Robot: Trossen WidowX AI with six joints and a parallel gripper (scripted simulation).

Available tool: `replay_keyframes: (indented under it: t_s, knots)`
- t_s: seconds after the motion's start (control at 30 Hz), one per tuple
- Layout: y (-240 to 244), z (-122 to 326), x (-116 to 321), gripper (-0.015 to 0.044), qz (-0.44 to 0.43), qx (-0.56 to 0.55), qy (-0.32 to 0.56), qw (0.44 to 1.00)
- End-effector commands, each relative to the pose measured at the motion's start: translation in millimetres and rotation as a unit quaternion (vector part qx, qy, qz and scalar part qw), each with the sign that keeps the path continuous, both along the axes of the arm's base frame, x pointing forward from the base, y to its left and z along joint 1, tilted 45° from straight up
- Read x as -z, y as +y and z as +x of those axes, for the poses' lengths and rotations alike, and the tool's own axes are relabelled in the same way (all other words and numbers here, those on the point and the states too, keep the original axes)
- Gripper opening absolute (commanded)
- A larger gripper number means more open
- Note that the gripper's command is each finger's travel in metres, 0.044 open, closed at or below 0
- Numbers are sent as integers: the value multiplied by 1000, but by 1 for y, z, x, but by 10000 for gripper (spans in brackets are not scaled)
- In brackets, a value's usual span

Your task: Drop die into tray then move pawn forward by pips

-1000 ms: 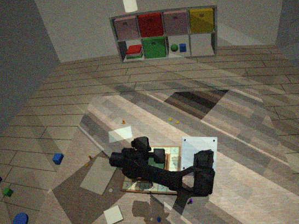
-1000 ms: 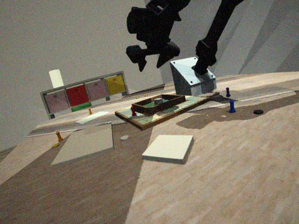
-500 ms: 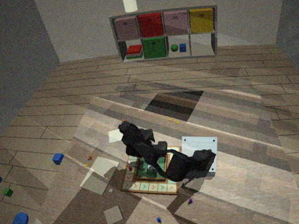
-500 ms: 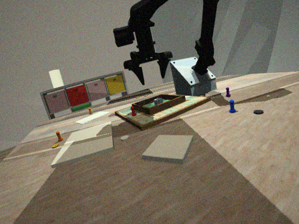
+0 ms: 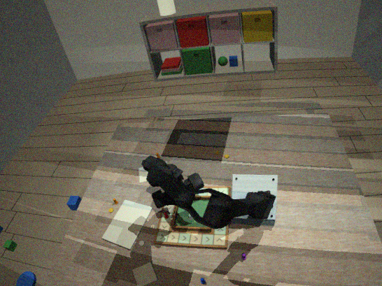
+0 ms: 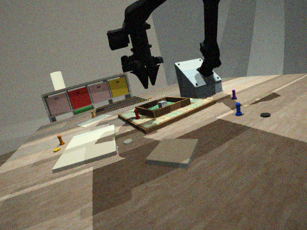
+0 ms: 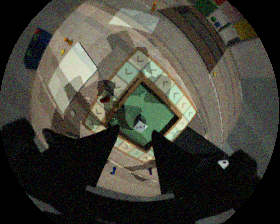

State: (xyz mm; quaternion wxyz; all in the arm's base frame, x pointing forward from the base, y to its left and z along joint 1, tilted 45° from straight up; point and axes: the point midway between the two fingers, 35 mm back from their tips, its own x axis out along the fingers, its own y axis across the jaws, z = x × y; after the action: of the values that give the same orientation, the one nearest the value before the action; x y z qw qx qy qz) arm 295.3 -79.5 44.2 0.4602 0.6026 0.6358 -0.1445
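The board (image 6: pixel 171 116) (image 5: pixel 196 239) (image 7: pixel 134 68) lies on the wooden table top, with a ring of arrow squares around a wooden dice tray (image 6: pixel 168 109) (image 5: pixel 201 207) (image 7: pixel 150 106) with a green floor. A small grey-white die (image 6: pixel 162 104) (image 7: pixel 141 126) lies inside the tray. A red pawn (image 6: pixel 136 113) (image 5: pixel 166 215) (image 7: pixel 105 100) stands on a square at the board's left side. My gripper (image 6: pixel 149 84) (image 7: pixel 136 130) hangs well above the tray, pointing down. Its fingers are apart and nothing is between them.
The arm's pale base block (image 6: pixel 194 82) (image 5: pixel 253 186) stands behind the board. A purple pawn (image 6: pixel 233 94), a blue pawn (image 6: pixel 238 108) and a black disc (image 6: pixel 265 115) lie to the right. Two flat tiles (image 6: pixel 90 147) (image 6: pixel 172 152) and orange pawns (image 6: pixel 59 139) lie in front and left. A shelf (image 5: pixel 210 43) stands far back.
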Motion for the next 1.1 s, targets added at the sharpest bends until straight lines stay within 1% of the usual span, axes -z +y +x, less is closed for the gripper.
replay_keyframes:
  t_s: [0.0, 0.13, 0.2, 0.87, 1.07]
  knots:
    - [7, 52, -2, 200, -40, -260, -241, 934]
    - [15, 80, -2, 200, -64, -394, -371, 839]
    - [16, 85, -2, 200, -68, -414, -391, 819]
    - [14, 86, -1, 200, -68, -414, -391, 819]
    - [24, 89, 10, 200, -68, -414, -391, 819]
